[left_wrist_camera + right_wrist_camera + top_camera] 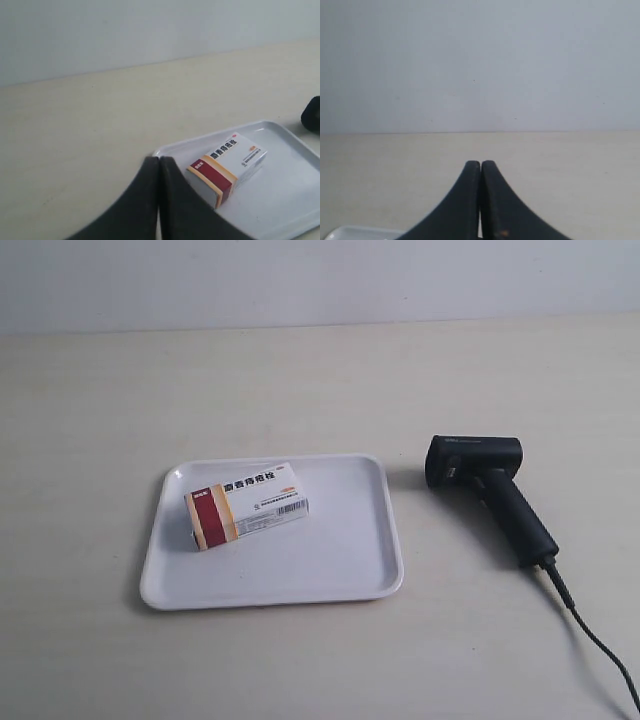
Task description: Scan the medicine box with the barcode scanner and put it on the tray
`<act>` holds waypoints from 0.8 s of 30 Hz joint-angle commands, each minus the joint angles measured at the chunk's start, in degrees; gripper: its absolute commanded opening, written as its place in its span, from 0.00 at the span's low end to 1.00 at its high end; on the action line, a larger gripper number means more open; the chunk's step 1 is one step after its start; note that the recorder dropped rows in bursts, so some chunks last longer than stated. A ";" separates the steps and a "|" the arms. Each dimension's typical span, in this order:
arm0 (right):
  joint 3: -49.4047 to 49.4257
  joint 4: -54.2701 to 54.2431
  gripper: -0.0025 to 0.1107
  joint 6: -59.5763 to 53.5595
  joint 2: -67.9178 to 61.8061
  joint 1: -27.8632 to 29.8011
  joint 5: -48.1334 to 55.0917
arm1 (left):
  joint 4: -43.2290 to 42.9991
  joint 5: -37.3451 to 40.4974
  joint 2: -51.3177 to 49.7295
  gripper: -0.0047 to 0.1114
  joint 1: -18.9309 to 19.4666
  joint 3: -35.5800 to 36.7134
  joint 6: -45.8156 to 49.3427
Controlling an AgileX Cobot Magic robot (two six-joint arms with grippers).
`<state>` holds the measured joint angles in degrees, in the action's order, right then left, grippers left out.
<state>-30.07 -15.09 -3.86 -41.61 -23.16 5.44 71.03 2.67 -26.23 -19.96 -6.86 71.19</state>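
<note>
Both grippers are seen with their dark curved fingers pressed together and nothing held between them: the left gripper (159, 162) is poised just short of the tray's near corner, and the right gripper (480, 165) is raised over bare tabletop, with only a sliver of the tray's rim caught at the edge of its view. No arm is shown in the exterior view. The tray (360, 580) is taken as the landmark: a flat white plastic rectangle with rounded corners and a low raised rim, smooth and faintly glossy. The medicine box (246, 504) is found lying flat inside the tray, toward its left half in the exterior view, turned slightly askew to the rim; it is a small matte white carton with a dark red and tan band at one end, black lettering on top and a barcode on its side face. Just beside the tray's right rim, apart from it, the barcode scanner (487, 492) is laid on its side on the pale, matte table (320, 380), a black pistol-shaped body with a blocky head, a slanted handle and a thin cable trailing away. Placement is judged complete; whether scanning was done cannot be told.
</note>
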 commanded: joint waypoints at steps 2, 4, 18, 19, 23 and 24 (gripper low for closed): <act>0.30 0.03 0.02 0.10 0.16 -0.17 -0.42 | 0.50 -0.08 8.69 0.05 -0.02 2.82 -0.55; 0.30 0.03 0.02 0.10 0.16 -0.17 -0.42 | -0.19 -0.08 10.46 0.05 -0.02 3.02 0.73; 0.30 0.03 0.02 0.10 0.16 -0.17 -0.42 | -1.92 -13.41 25.34 0.05 5.34 6.86 1.99; 0.30 0.03 0.02 0.10 0.16 -0.17 -0.42 | -1.92 -13.16 26.23 0.05 6.42 6.86 1.99; 0.30 0.03 0.02 0.10 0.16 -0.17 -0.42 | -1.89 -14.03 26.23 0.05 10.33 6.86 1.99; 0.30 0.03 0.02 0.10 0.16 -0.17 -0.69 | -1.89 -14.03 26.23 0.05 11.12 6.86 1.99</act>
<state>-30.07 -15.09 -3.86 -41.56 -23.16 5.44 68.65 -10.68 -0.31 -10.81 -0.17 72.96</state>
